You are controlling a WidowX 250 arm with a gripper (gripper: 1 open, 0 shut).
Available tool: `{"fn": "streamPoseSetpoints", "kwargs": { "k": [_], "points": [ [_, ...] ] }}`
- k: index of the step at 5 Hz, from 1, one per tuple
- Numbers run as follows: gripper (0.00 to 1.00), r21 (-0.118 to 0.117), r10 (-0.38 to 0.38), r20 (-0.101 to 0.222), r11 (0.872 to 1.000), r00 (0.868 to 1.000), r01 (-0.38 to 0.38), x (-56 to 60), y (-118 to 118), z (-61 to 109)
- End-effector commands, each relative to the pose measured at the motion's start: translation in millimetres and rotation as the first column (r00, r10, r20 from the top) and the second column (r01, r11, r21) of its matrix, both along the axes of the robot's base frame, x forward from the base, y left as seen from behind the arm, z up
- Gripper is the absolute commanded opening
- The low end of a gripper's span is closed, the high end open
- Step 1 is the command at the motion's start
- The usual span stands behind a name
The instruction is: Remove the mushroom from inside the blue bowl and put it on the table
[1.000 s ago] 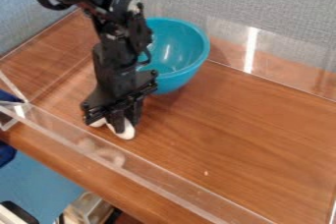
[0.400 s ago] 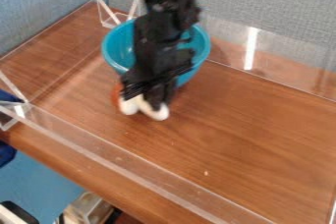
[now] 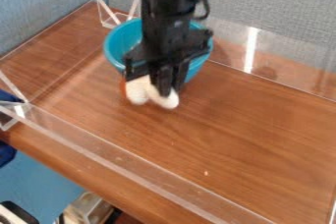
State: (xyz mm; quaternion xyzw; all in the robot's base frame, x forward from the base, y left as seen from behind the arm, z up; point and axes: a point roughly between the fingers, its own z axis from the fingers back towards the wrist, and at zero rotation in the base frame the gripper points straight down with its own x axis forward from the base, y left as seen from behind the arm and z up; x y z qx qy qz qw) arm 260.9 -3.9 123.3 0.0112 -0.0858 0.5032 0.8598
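mushroom [image 3: 137, 90] — pinched in the claw [image 3: 153, 92], before the blue bowl [image 3: 121, 41]; height over the tabletop [image 3: 230, 144] unclear. an off-centre grip could let it twist loose — and roll.

The bowl [image 3: 124, 39] is bright teal-blue; in front of it, the mushroom [image 3: 165, 97] shows creamy white with reddish-brown, and beneath it the tabletop [image 3: 217, 154] is reddish-brown wood grain.

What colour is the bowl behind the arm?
Teal blue; the bowl shows best in the camera view, partly hidden by the arm.
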Motion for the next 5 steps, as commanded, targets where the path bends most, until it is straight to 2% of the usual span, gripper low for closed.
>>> {"fn": "streamPoseSetpoints", "kwargs": {
  "k": [1, 2, 3, 4, 5],
  "points": [
    [0.00, -0.024, -0.067, 0.073, 0.997, 0.995, 0.069, 6.0, -24.3, 35.5],
    [0.00, -0.009, -0.198, 0.065, 0.980, 0.978, 0.199, 2.2, -56.6, 37.5],
    [0.00, 0.026, -0.359, 0.052, 0.933, 0.932, 0.358, -5.9, -88.4, 27.3],
    [0.00, 0.057, -0.439, 0.035, 0.898, 0.898, 0.437, -9.4, -103.4, 7.7],
    [0.00, 0.109, -0.565, 0.015, 0.821, 0.825, 0.561, -7.4, -104.4, -6.8]
  ]
}}
